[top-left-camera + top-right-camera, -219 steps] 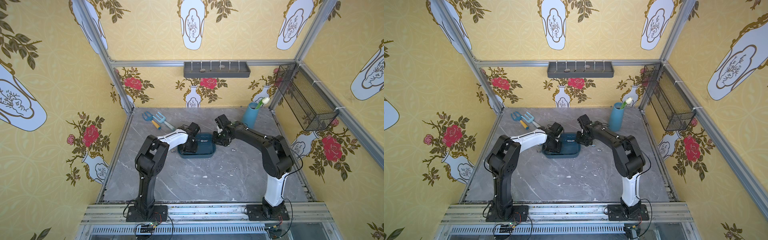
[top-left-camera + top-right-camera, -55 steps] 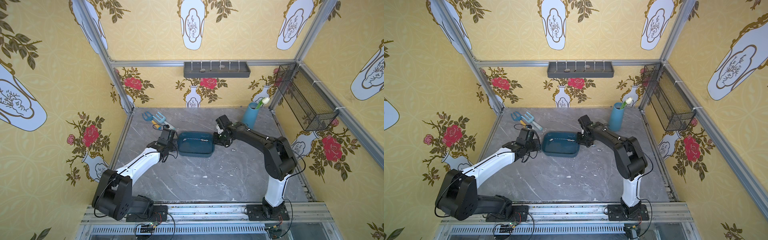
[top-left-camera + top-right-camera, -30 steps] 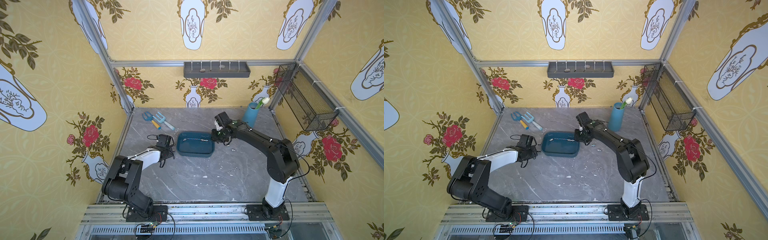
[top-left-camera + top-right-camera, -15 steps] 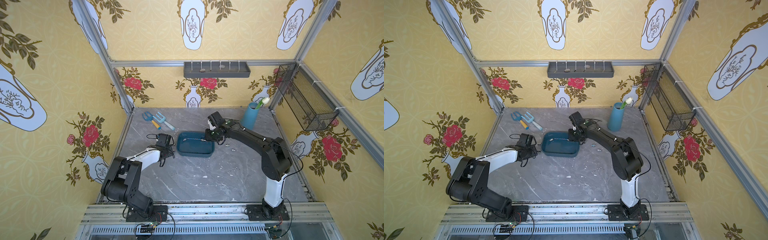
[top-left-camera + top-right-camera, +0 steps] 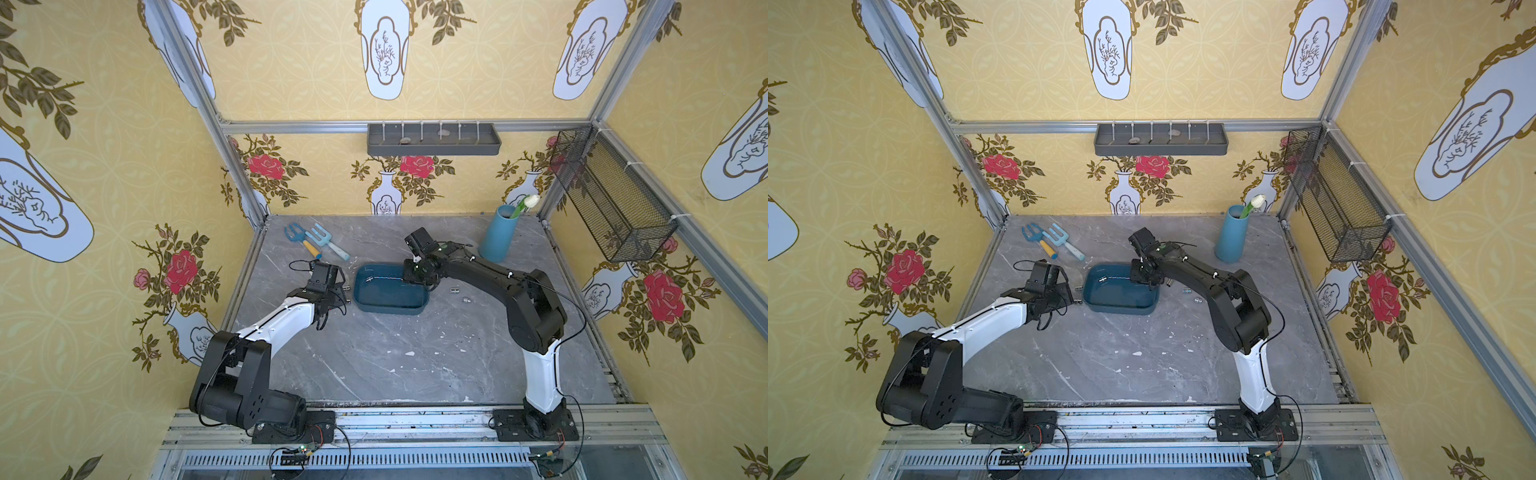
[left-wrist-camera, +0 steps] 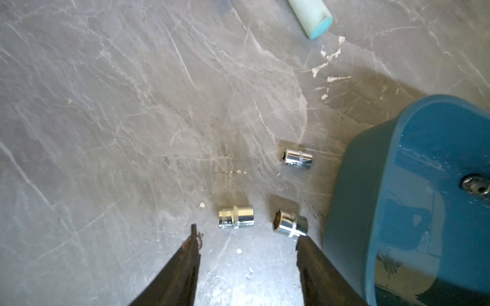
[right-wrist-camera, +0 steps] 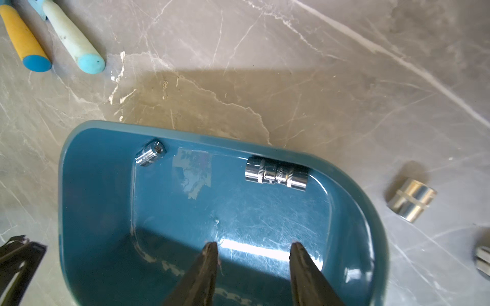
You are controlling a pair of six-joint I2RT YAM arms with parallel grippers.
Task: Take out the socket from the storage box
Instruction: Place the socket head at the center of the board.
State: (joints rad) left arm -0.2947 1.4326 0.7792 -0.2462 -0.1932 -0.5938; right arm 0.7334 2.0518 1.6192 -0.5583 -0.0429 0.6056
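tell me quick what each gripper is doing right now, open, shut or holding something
Left gripper: open, holding nothing, beside the storage box.
Right gripper: open, holding nothing, fingers apart above the storage box.

top views: high, front, looking down, whole scene | wrist views: close, downward, share storage box (image 7: 92, 185)

Teal storage box (image 7: 87, 185) holds a small socket (image 7: 150, 156) and seemingly two abutting sockets (image 7: 275, 173).
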